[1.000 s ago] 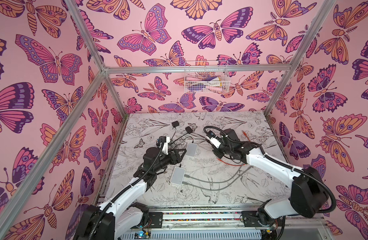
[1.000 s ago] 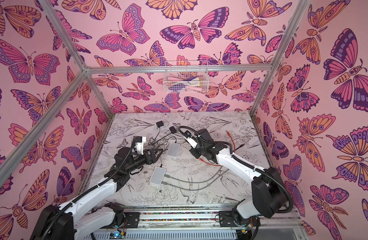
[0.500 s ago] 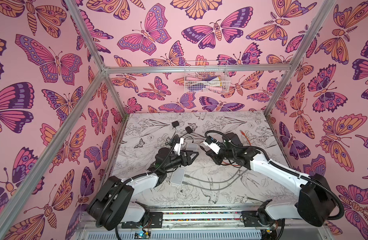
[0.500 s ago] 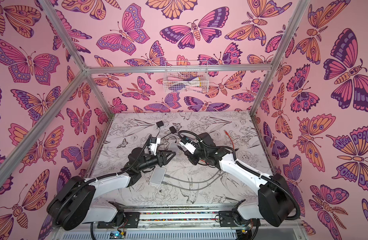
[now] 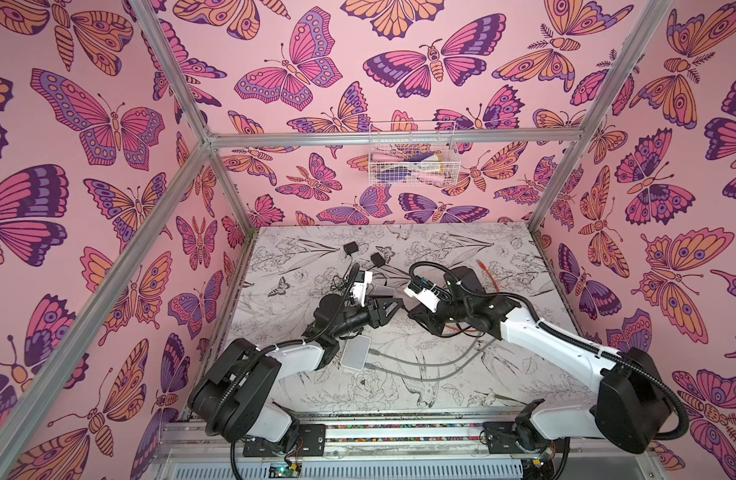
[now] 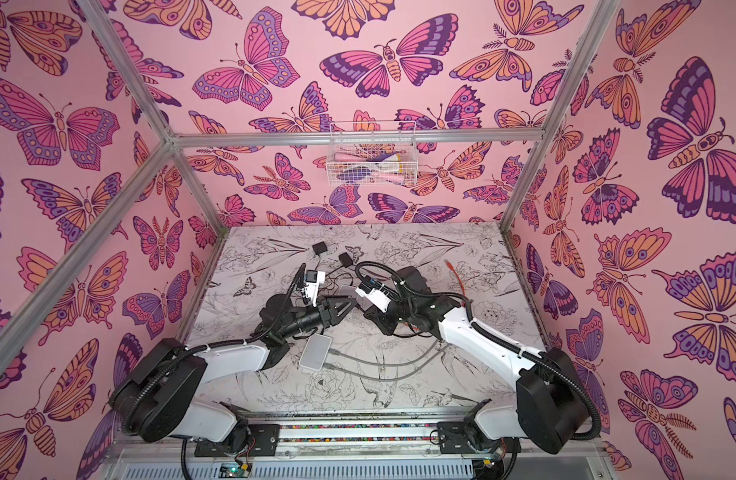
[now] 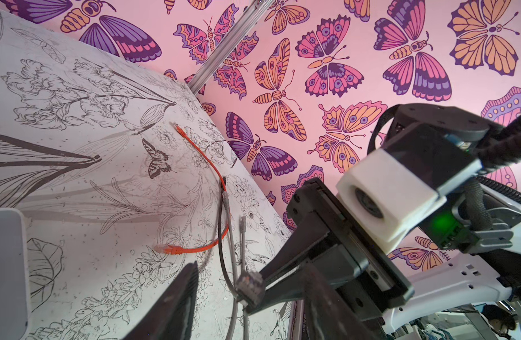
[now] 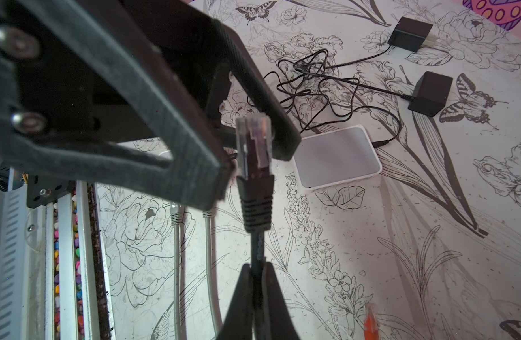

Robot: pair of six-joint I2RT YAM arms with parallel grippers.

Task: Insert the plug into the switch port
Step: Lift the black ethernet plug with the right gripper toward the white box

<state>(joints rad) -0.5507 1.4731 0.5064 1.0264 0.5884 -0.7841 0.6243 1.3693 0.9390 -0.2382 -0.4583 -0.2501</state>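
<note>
The right gripper (image 8: 255,272) is pinched tight on the black cable (image 8: 257,244) just behind its ribbed rubber boot. The clear plastic plug (image 8: 255,138) therefore sticks out past the fingertips, raised off the table near the white switch (image 8: 338,156) and not touching it. The left gripper (image 5: 390,306) stands about half spread with its 2 matte black fingers (image 8: 194,173) flanking the plug, though I cannot tell whether they touch it. The switch is a smooth rounded rectangle, and on its far side lie tangled thin wire (image 8: 309,76) and 2 boxy black adapters (image 8: 430,92).
</note>
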